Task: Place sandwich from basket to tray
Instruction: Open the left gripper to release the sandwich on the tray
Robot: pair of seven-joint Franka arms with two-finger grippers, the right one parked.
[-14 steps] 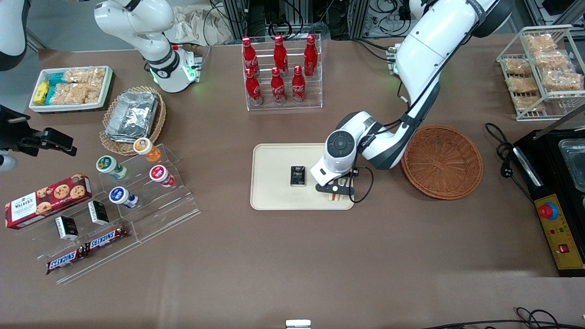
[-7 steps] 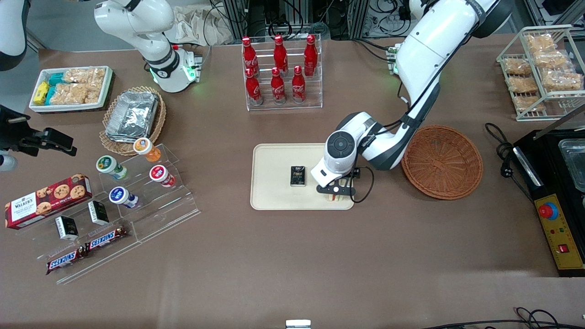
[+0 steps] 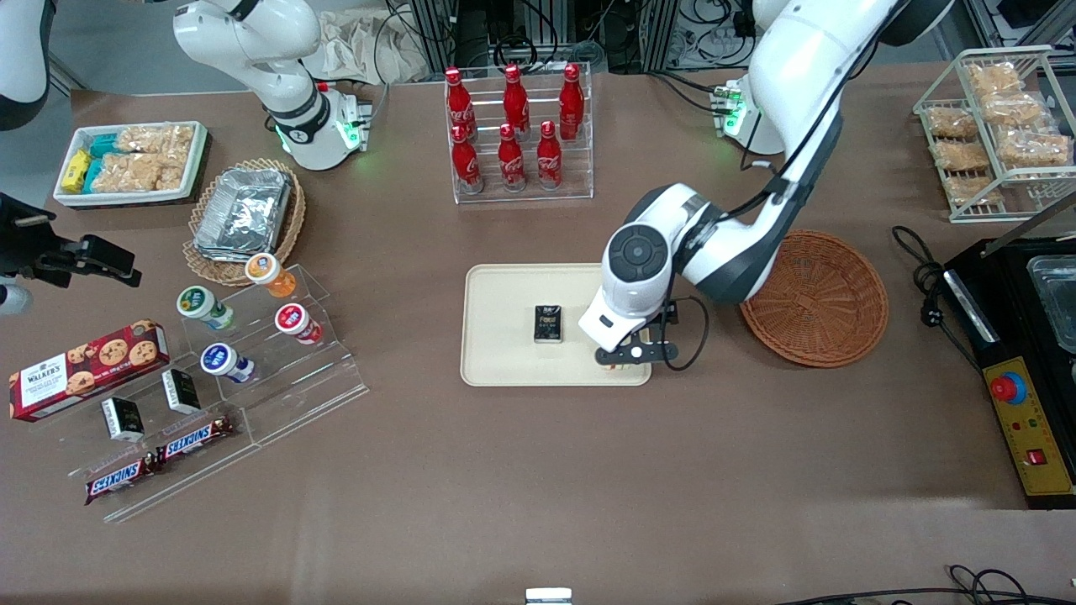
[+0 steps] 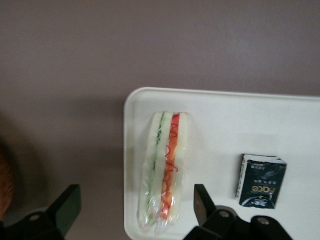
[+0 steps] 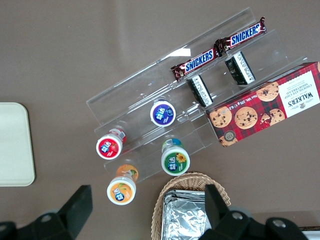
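The sandwich, white bread with green and red-orange filling in clear wrap, lies on the cream tray close to one corner. My left gripper hovers above it, open; one black finger is out over the table and the other over the tray, neither touching the sandwich. In the front view the gripper covers nearly all of the sandwich at the tray's corner nearest the reddish-brown basket, which holds nothing.
A small black box sits on the tray beside the sandwich. A rack of red bottles stands farther from the camera. A black appliance lies toward the working arm's end, an acrylic snack display toward the parked arm's.
The left wrist has risen and drifted slightly toward the basket. The sandwich stays on the tray, with the fingers now clear of it.
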